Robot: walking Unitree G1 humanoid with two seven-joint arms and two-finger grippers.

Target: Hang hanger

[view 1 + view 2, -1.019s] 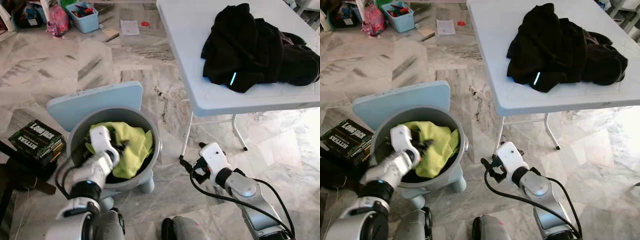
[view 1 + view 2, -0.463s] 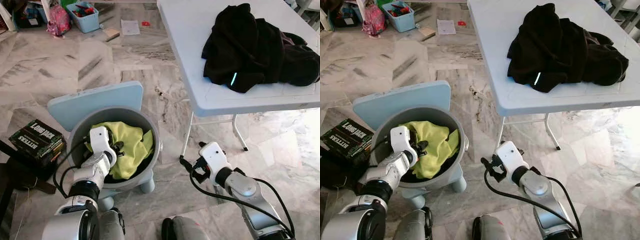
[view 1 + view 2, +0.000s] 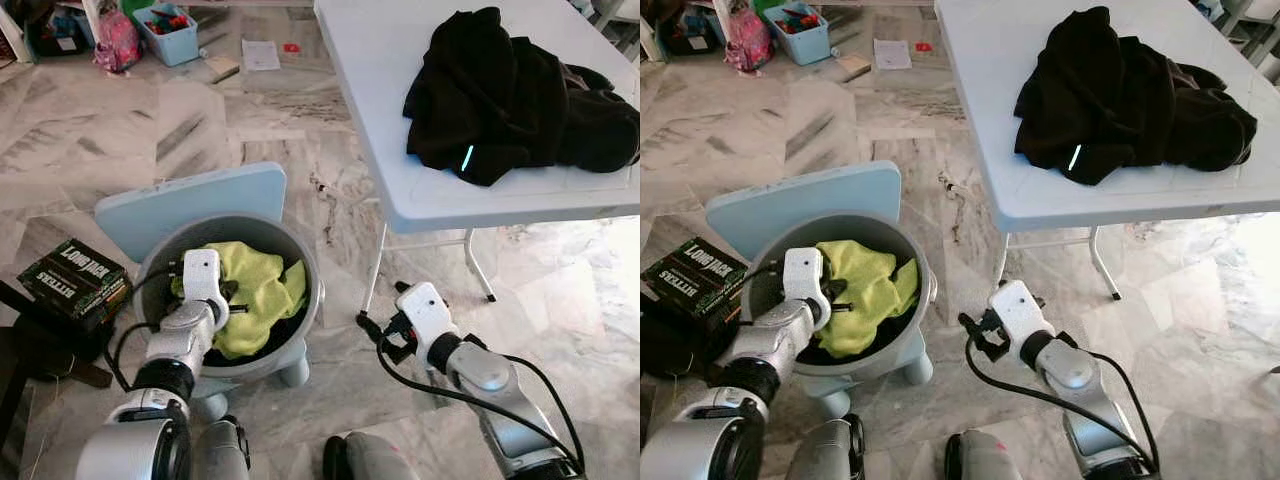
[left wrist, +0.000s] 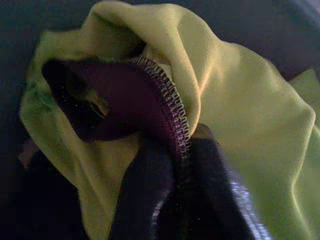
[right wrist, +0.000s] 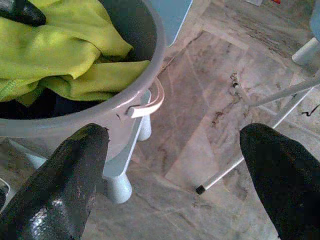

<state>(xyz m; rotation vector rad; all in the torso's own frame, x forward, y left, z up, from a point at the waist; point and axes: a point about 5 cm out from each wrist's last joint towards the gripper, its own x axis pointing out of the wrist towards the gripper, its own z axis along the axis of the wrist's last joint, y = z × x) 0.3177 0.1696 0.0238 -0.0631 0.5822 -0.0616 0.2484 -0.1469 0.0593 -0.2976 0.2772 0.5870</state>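
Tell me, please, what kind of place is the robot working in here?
Probably a lived-in home, perhaps a laundry corner: marble-patterned floor tiles, a grey bucket of clothes with a yellow-green garment, and black clothing piled on a white folding table.

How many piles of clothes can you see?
2: a yellow-green garment in the grey bucket, pinched by the left gripper, and a black heap on the white table. More may be hidden underneath.

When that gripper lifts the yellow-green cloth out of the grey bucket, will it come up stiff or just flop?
Probably flop: the yellow-green cloth lies crumpled in soft folds in the grey bucket. It looks light, thin fabric, so the left gripper, shut on a stitched edge, should lift it easily. It may drag or snag on the dark garment under it.
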